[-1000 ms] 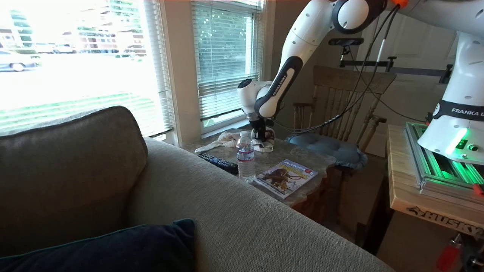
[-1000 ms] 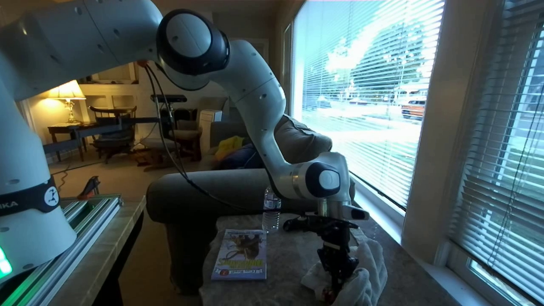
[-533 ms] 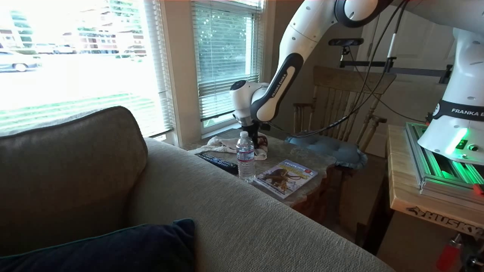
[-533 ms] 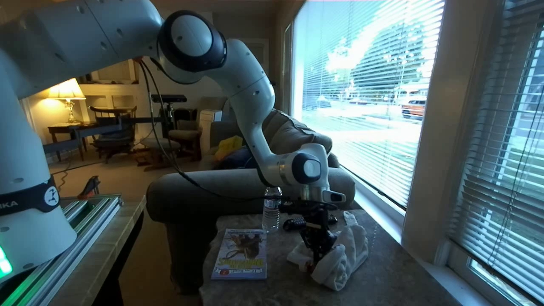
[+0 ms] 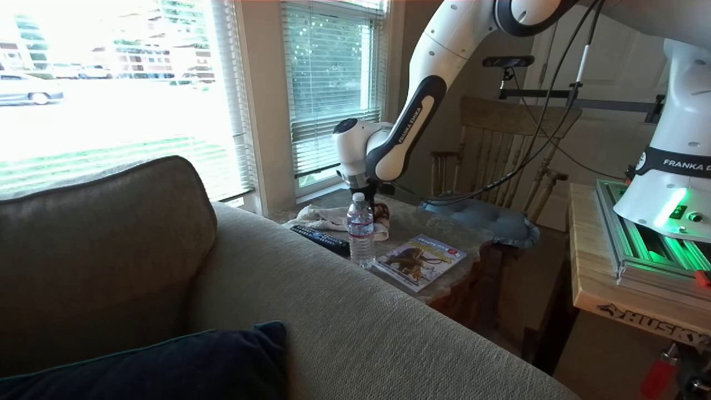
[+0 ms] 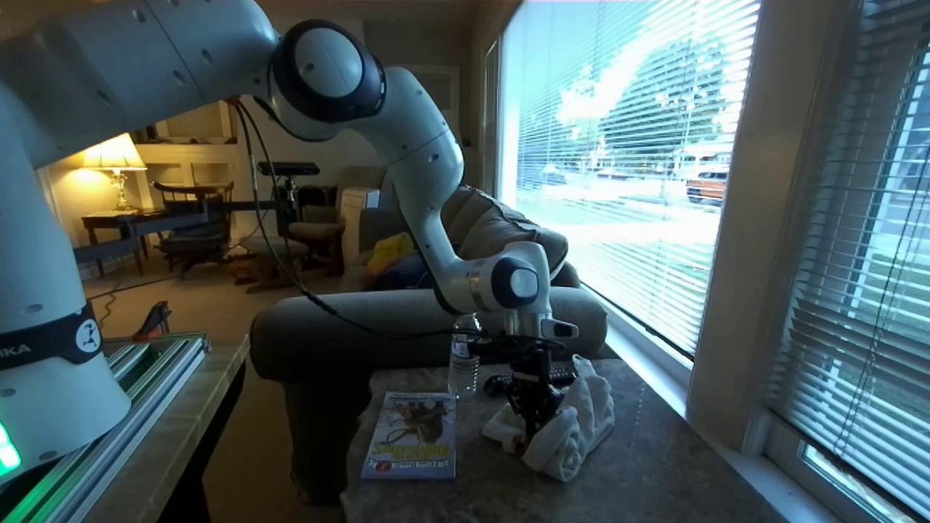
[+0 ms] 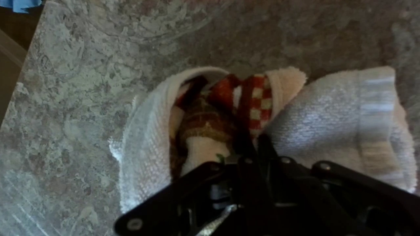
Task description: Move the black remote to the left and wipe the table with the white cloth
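Observation:
My gripper (image 7: 257,139) is shut on the white cloth (image 7: 144,160), which bunches up around the fingers and shows a red-checked printed side. In an exterior view the cloth (image 6: 574,439) rests crumpled on the table (image 6: 654,472), with the gripper (image 6: 532,430) pointing down into it. The black remote (image 5: 320,239) lies flat beside the sofa, close to the cloth's trailing end; part of the remote (image 6: 500,383) is covered by the gripper in an exterior view. Whether cloth and remote touch, I cannot tell.
A clear water bottle (image 5: 361,233) stands upright at the remote's end, near the gripper. The magazine (image 6: 411,436) lies flat on the table. The sofa arm (image 5: 355,300) borders one side, the window sill (image 6: 647,363) another, and a wooden chair (image 5: 500,166) stands behind.
The gripper has dragged the cloth across the table toward the sofa, remote and bottle, slowing in the last half second. Remote, bottle and magazine have stayed in place.

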